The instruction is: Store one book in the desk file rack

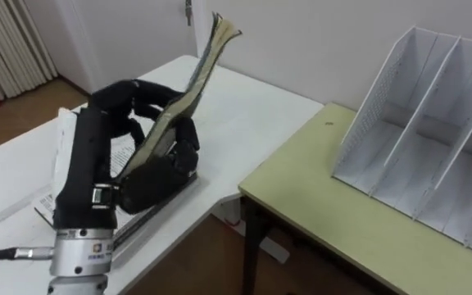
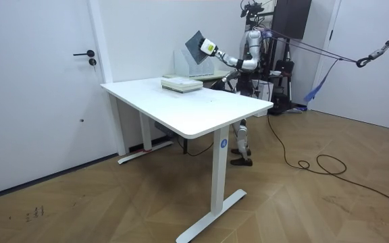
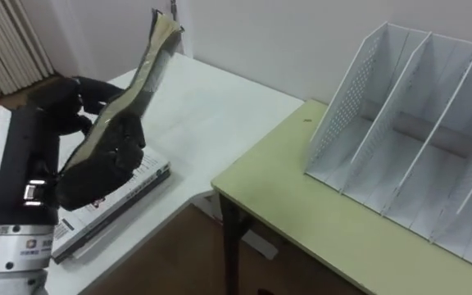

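My left hand point(image 1: 142, 164) is shut on a thin book point(image 1: 193, 78), which it holds on edge, tilted, with its top corner high above the white table point(image 1: 248, 106). In the right eye view the same book point(image 3: 144, 74) rises from the black hand point(image 3: 97, 160). Under the hand lies a stack of books point(image 3: 117, 205) flat on the table. The white desk file rack point(image 1: 433, 123) stands to the right on a green desk point(image 1: 318, 197), its slots open toward me and well apart from the book. In the room view the robot stands behind the white table, holding the book point(image 2: 196, 46) up.
The white table meets the green desk edge to edge. The desk's near corner point(image 1: 244, 192) points toward the hand. A wall runs behind both. In the room view the stack of books point(image 2: 181, 84) lies at the table's far end.
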Motion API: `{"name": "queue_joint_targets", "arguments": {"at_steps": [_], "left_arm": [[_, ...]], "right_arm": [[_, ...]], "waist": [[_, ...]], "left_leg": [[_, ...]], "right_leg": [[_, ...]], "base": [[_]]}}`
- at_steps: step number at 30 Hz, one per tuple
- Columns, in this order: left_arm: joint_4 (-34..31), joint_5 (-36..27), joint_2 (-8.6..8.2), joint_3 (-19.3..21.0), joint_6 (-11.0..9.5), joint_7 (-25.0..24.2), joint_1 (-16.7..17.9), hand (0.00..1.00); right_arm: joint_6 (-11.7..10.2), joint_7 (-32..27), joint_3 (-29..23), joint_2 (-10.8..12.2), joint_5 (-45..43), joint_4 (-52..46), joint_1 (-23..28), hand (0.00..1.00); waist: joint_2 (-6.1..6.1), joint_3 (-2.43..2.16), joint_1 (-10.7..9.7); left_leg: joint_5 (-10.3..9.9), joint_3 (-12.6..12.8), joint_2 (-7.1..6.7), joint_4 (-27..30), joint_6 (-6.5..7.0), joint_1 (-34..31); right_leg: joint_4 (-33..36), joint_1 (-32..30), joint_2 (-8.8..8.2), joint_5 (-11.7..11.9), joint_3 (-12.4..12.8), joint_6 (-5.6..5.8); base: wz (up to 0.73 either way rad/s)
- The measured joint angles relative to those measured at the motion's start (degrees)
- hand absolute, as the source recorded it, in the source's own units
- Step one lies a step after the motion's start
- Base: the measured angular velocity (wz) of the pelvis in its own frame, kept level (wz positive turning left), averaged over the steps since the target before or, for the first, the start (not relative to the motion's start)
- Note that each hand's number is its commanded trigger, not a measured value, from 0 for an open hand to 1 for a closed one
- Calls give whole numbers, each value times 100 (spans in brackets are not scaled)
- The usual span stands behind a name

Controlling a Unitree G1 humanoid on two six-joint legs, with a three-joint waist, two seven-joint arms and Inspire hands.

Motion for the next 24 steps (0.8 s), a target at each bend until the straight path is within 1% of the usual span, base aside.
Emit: {"name": "queue_joint_targets", "arguments": {"at_steps": [1, 2, 3, 4, 6, 7, 9, 10, 11, 12, 13, 14, 15, 16, 17, 18, 19, 20, 21, 22, 24], "left_arm": [[0, -155, 0, -12, 1, -117, -1, 100], [0, -553, -1, -7, 4, -356, -1, 100], [8, -950, -9, 0, 15, -583, -1, 100], [19, -1128, -17, 4, 17, -690, 0, 100], [91, -1801, -14, 4, 43, -1114, 1, 100], [102, -1966, -12, 5, 71, -1212, 0, 100], [109, -2608, 10, 13, 218, -1588, 11, 100], [126, -2761, 13, 20, 250, -1698, 12, 100], [171, -3069, 38, 52, 343, -1959, 15, 100], [252, -3390, 100, 67, 409, -2188, 19, 100], [315, -3518, 119, 75, 439, -2301, 18, 100], [456, -3697, 132, 86, 530, -2520, 18, 100], [621, -3861, 148, 89, 633, -2714, 19, 100], [695, -3952, 163, 95, 702, -2804, 26, 100], [783, -4076, 199, 124, 837, -2953, 61, 100], [801, -4155, 229, 150, 958, -3077, 126, 100], [801, -4175, 241, 158, 1008, -3145, 153, 100], [801, -4205, 259, 177, 1122, -3316, 161, 100], [801, -4367, 273, 184, 1226, -3478, 161, 100], [800, -4432, 277, 189, 1255, -3548, 161, 100], [834, -4658, 307, 238, 1384, -3777, 161, 100]], "right_arm": [[13, 59, 0, -1, 54, -85, 2, 0], [49, 186, -2, -14, 186, -353, 20, 0], [52, 311, -5, -19, 337, -679, 75, 0], [51, 377, -11, -13, 417, -829, 97, 0], [51, 584, -11, -3, 753, -1279, 97, 0], [50, 616, -17, -4, 844, -1379, 91, 0], [62, 752, -60, -18, 1124, -1595, 65, 0], [80, 795, -72, -25, 1198, -1627, 66, 0], [150, 891, -100, -42, 1373, -1727, 86, 0], [219, 970, -115, -63, 1540, -1859, 92, 0], [264, 1014, -142, -64, 1570, -1963, 92, 0], [324, 1108, -196, -75, 1726, -2151, 91, 0], [335, 1199, -251, -91, 1918, -2285, 79, 0], [337, 1229, -279, -108, 2064, -2363, 79, 0], [359, 1319, -343, -176, 2439, -2497, 83, 0], [426, 1422, -502, -228, 2747, -2647, 106, 0], [454, 1434, -576, -258, 2894, -2708, 107, 0], [499, 1473, -732, -304, 3164, -2796, 105, 0], [540, 1500, -853, -341, 3429, -2841, 88, 0], [568, 1505, -901, -349, 3553, -2870, 88, 0], [700, 1564, -993, -381, 4041, -2993, 74, 0]], "waist": [[-5, -3, 4], [6, 1, 22], [25, 16, 42], [26, 17, 42], [28, 17, 45], [28, 17, 26], [25, 16, 20], [24, 16, 19], [29, 19, 17], [36, 24, -11], [43, 28, -20], [57, 29, -17], [62, 26, -6], [62, 26, 0], [61, 26, -8], [60, 25, -11], [59, 25, -10], [52, 19, -11], [48, 17, -8], [44, 15, -3], [41, 8, -3]], "left_leg": [[0, 3, 0, -2, 0, -25], [0, 22, -2, 5, 1, -32], [1, 32, -4, 8, 2, -32], [2, 40, -5, 5, 4, -31], [2, 58, -3, 2, 5, -24], [2, 69, -1, 3, 5, -22], [2, 75, -1, 3, 5, -25], [2, 89, 3, 3, 5, -23], [2, 103, 8, 3, 5, -29], [2, 103, 10, 3, 5, -32], [2, 104, 11, 3, 5, -35], [2, 119, 16, 1, 5, -35], [2, 141, 24, -3, 4, -34], [1, 149, 29, -7, 3, -36], [1, 158, 33, -15, 3, -34], [1, 165, 35, -18, 3, -44], [1, 169, 36, -18, 3, -53], [1, 172, 36, -17, 3, -85], [1, 172, 43, 10, 3, -139], [1, 174, 44, 17, 3, -151], [1, 235, 50, 18, 3, -148]], "right_leg": [[17, -23, 7, 1, 2, 0], [61, -38, 22, 3, 49, 2], [61, -40, 25, 14, 71, 7], [65, -39, 23, 14, 76, 8], [73, -47, 12, 15, 83, 9], [72, -50, 11, 15, 85, 9], [67, -51, 2, 16, 78, 11], [67, -49, -6, 16, 79, 11], [68, -50, -12, 16, 80, 11], [67, -61, -13, 16, 90, 11], [68, -70, -14, 16, 93, 11], [72, -81, -8, 16, 121, 11], [76, -81, -4, 16, 135, 11], [77, -81, -1, 16, 137, 11], [76, -93, 1, 16, 143, 10], [77, -111, 1, 17, 145, 10], [83, -125, 1, 17, 150, 10], [107, -168, 1, 17, 155, 10], [166, -230, 1, 16, 156, 10], [172, -244, 1, 16, 164, 10], [170, -258, 5, 16, 244, 10]], "base": [[-8], [-10], [-11], [-9], [-8], [-5], [0], [0], [0], [0], [0], [-6], [-8], [-6], [-3], [0], [0], [0], [0], [-4], [-11]]}}
